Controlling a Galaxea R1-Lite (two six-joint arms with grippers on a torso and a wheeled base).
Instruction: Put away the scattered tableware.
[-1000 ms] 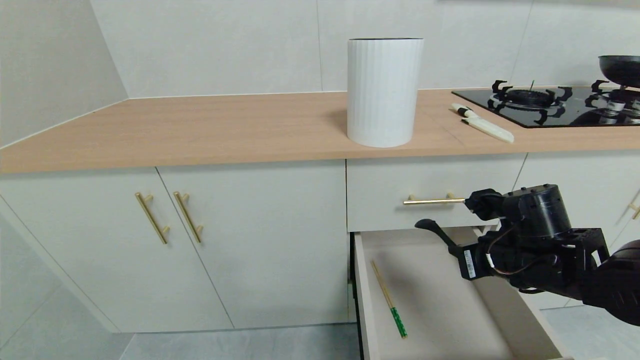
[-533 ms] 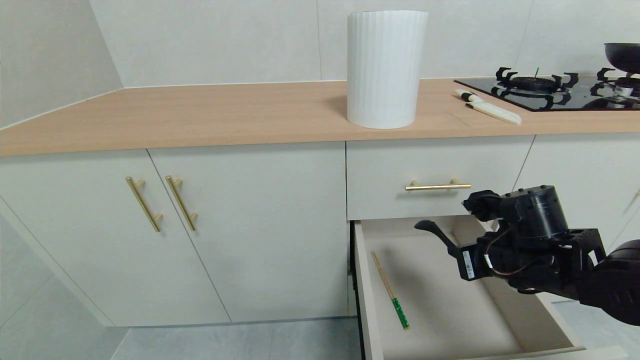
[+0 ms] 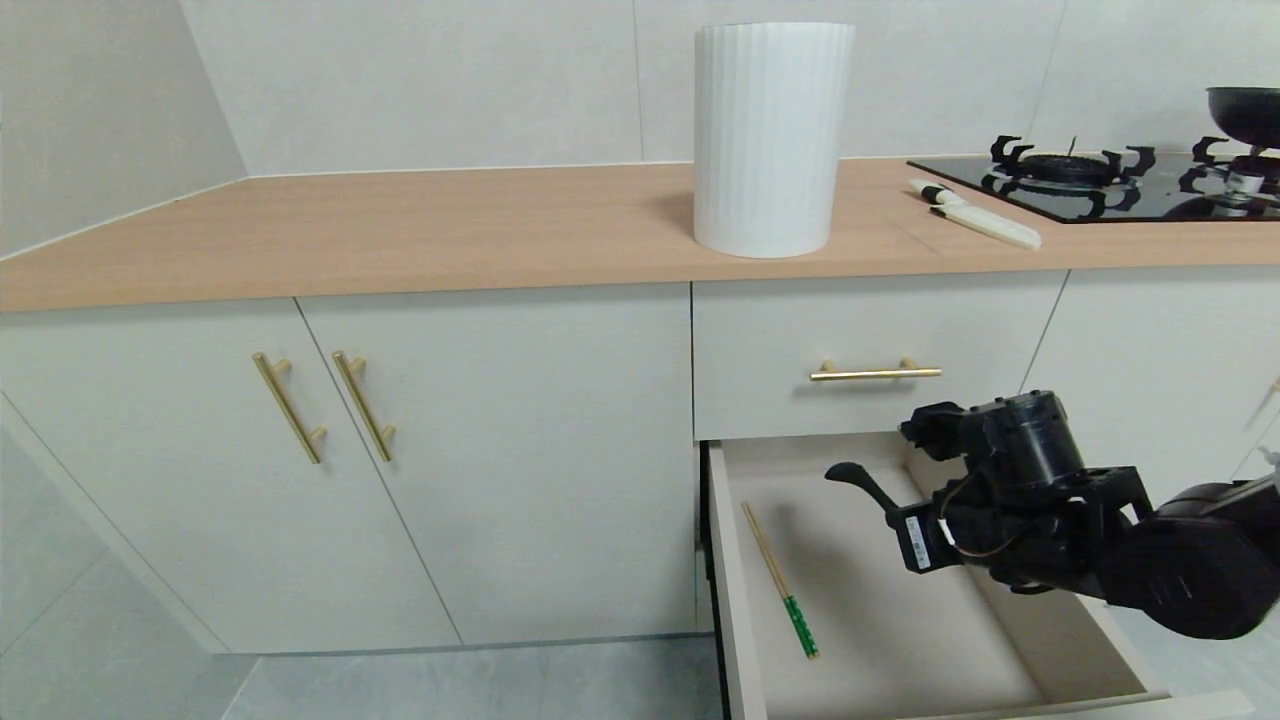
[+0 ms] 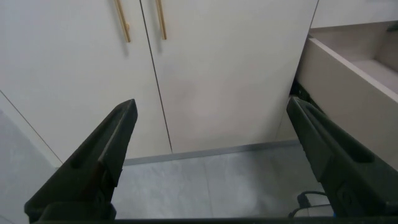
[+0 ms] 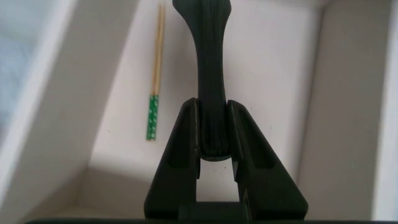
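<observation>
Desk (image 3: 400,240) is running high above the right gripper (image 3: 905,522), carrying a white canister (image 3: 770,140) up and to the gripper's left and a stove (image 3: 1100,190) up and to its right. Pulled-out drawer (image 3: 728,600) is lying directly under the right gripper, the gripper hanging over its floor nearer the drawer's right wall. Left gripper (image 4: 211,106) is sitting low with fingers spread apart and holding nothing, facing the cabinet doors (image 4: 186,74) with the floor (image 4: 205,180) just below it.

Right gripper is clamping a black utensil (image 3: 855,478) by one end, fingers (image 5: 186,143) pressing both sides of the handle while the rest is sticking out ahead over the drawer; cannot tell whether it is a spoon or a ladle. It is looking stiff, light and smooth, so with the grip at the very end it is likely wanting to pivot or slip; lowering close to the drawer floor before letting go is seeming safest.

Knife (image 3: 975,226) is lying on the desk above the right gripper, just beside the stove: stiff, with an edge, best taken by the dark-banded handle end. Chopsticks (image 3: 780,590) are lying in the drawer below and to the gripper's left, along the left wall: thin, light, apt to roll
</observation>
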